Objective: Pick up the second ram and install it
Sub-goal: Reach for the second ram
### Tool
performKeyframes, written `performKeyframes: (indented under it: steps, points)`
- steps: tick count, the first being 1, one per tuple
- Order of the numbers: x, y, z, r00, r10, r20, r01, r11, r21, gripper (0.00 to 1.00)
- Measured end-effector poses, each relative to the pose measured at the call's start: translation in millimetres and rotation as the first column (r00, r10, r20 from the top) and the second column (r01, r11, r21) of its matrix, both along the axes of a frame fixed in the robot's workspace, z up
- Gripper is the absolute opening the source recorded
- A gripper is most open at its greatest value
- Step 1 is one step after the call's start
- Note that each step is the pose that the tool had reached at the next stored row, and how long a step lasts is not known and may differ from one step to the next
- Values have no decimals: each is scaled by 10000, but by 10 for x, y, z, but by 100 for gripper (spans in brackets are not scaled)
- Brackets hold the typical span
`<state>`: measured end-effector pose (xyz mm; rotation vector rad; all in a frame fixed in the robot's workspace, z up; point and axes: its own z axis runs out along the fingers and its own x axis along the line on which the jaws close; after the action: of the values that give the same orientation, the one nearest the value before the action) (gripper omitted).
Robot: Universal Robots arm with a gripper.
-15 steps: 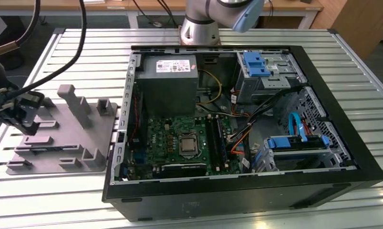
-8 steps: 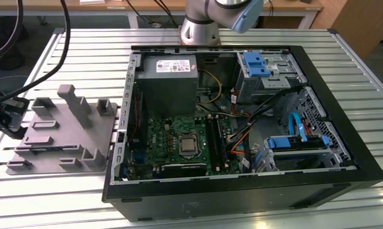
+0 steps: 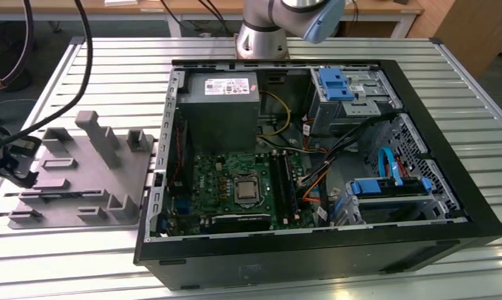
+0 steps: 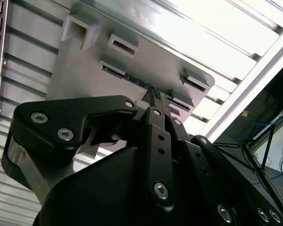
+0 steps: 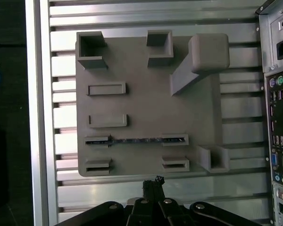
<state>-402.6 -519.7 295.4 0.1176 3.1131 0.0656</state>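
Note:
The second ram (image 5: pixel 137 140) is a thin dark stick standing on edge between two slot holders of the grey fixture tray (image 5: pixel 146 94). In the second wrist view the ram (image 4: pixel 134 79) shows as a narrow dark strip on the tray, just beyond the fingertips. My gripper (image 5: pixel 153 181) hovers above the tray's edge, a little to one side of the ram, with its black fingers pressed together and nothing between them. In the exterior view the gripper (image 3: pixel 15 164) sits over the tray's far side at the exterior view's left.
The open computer case (image 3: pixel 451 156) lies to the exterior view's right of the tray, with the motherboard (image 3: pixel 234 187), long black memory slots (image 3: pixel 286 181), power supply (image 3: pixel 221 103) and blue drive bays (image 3: pixel 338 84) inside. Tall posts (image 3: pixel 100 134) rise from the tray. Cables (image 3: pixel 59 94) hang over the slatted table (image 3: pixel 109 62).

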Motion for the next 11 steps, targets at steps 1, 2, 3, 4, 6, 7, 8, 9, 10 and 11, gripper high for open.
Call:
performKeyframes:
  steps: [1, 2, 3, 4, 6, 7, 8, 9, 10, 11]
  points:
    - [-4, 0, -18, 10000, 0, -1, 0, 10000, -1, 10]
    - [-7, 0, -36, 10000, 0, -1, 0, 10000, -1, 10]
    - [-12, 0, -54, 10000, 0, -1, 0, 10000, 0, 10]
    - [-17, 0, -73, 10000, 0, 0, 0, 10000, -1, 10]
    - [-26, 0, -108, 10000, 0, -1, 0, 10000, -2, 10]
    - [-31, 0, -128, 10000, 0, -1, 0, 10000, -3, 10]
    - [-35, 0, -146, 10000, 0, 0, 0, 10000, -3, 10]
    - [-39, 0, -163, 10000, 0, -1, 0, 10000, -4, 10]
    - [-44, 0, -182, 10000, 0, -1, 0, 10000, -4, 10]
    - [-49, 0, -201, 10000, 0, 0, 0, 10000, -4, 10]
